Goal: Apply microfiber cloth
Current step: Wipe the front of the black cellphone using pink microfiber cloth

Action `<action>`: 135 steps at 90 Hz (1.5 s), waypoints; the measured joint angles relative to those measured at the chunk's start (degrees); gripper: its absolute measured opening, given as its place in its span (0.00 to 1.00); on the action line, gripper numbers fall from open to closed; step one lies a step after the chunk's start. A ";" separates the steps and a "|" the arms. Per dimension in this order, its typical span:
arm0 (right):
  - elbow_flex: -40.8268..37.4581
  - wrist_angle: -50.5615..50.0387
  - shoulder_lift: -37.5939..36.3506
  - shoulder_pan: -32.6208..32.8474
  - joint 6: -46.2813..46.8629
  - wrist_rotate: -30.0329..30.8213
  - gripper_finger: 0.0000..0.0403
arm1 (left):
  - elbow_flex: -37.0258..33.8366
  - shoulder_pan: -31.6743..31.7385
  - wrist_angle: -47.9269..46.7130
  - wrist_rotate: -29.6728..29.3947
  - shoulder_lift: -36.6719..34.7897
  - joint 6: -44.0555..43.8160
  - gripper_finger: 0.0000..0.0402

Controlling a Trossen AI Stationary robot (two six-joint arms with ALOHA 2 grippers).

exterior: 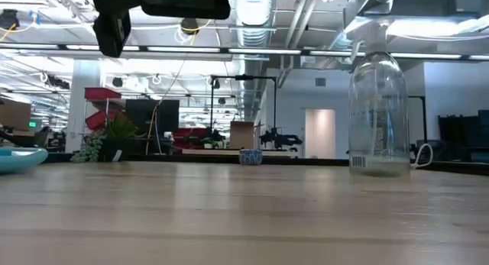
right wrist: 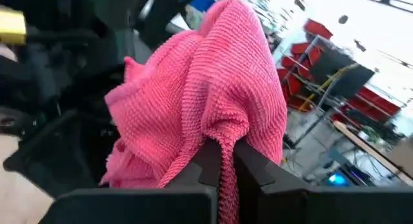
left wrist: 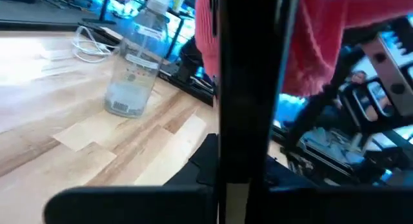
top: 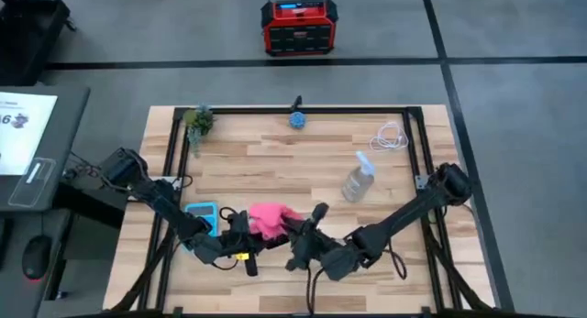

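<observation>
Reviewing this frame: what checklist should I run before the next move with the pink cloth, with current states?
1. Right gripper shut on the microfiber cloth: ok.
2. Cloth off the table, bunched between both arms: ok.
3. Left gripper beside the cloth; its hold: cannot tell.
4. Spray bottle upright, apart from the arms: ok.
5. Calculator clear of the left arm: cannot tell.
6. Surface to wipe visible: cannot tell.

The microfiber cloth [top: 271,218] is pink-red with a nubby, ribbed weave, bunched into a crumpled heap. It sits raised near the worktop's front edge, a fold pinched in the right hand [right wrist: 222,161].
</observation>
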 joint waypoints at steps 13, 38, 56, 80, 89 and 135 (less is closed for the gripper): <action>-0.02 -5.91 0.07 -1.16 2.98 -15.38 0.00 | 0.00 0.17 -0.09 0.01 0.00 0.07 0.01; -0.01 7.14 -0.06 -3.14 -4.08 1.67 0.00 | 0.00 0.32 -0.15 -0.85 -0.02 -0.19 0.01; 0.08 -1.07 -0.09 -1.76 -5.35 -13.13 0.00 | -0.01 0.16 -0.24 0.24 0.10 0.22 0.01; -0.11 -4.96 1.25 -3.51 -1.05 -21.53 0.00 | 2.93 0.32 -1.96 0.36 -0.06 3.18 0.01; -0.03 2.26 1.24 -3.98 -2.65 -14.14 0.00 | 3.58 0.20 -3.90 1.41 -0.11 2.42 0.01; 0.68 -7.47 1.95 -4.93 3.89 -22.11 0.00 | 3.52 0.35 -9.32 2.04 0.01 -0.03 0.01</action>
